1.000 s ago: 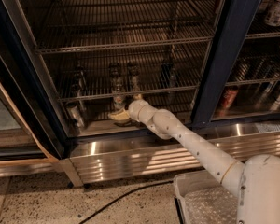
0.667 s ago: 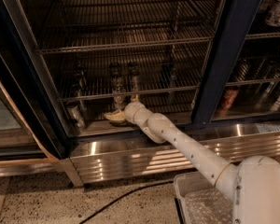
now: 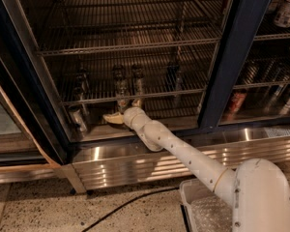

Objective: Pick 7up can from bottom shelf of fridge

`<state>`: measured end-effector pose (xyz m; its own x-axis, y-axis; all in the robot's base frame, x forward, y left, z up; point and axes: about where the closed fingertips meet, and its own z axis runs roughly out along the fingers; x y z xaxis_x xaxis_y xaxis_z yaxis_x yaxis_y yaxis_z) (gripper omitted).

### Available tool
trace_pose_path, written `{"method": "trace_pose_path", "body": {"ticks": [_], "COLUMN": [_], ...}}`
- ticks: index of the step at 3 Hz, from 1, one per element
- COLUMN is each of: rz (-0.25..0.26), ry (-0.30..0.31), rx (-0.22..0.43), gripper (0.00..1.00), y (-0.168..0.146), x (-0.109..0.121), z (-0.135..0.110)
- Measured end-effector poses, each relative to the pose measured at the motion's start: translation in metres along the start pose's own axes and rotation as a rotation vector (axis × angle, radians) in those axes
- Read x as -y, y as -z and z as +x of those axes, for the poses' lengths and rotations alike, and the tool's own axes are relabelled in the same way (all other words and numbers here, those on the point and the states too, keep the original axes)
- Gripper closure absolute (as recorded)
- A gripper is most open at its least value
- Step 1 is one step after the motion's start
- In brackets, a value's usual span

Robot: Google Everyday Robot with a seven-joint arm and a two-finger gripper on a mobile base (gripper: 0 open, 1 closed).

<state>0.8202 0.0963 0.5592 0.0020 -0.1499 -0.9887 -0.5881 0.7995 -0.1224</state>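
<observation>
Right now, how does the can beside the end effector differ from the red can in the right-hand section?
The 7up can is dim with a pale label; the red can is plainly red. The 7up can stands left of the dark blue post, right at the end effector; the red can stands right of the post, away from it. Both are upright.

One pincer [image 3: 112,118] over one bottom shelf [image 3: 176,113]
</observation>
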Motion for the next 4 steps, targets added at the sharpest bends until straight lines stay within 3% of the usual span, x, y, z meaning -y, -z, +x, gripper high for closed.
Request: {"method": "trace_pose_path", "body": {"ticks": [3,4], "rz": [0.096,0.108], "ry": [-0.015,-0.023], "rx": [-0.019,-0.03], "gripper": [0.04,0.12], "y": [-0.019,-0.049], "x": [0.022,0.037], "z": [0.012,0.019]}}
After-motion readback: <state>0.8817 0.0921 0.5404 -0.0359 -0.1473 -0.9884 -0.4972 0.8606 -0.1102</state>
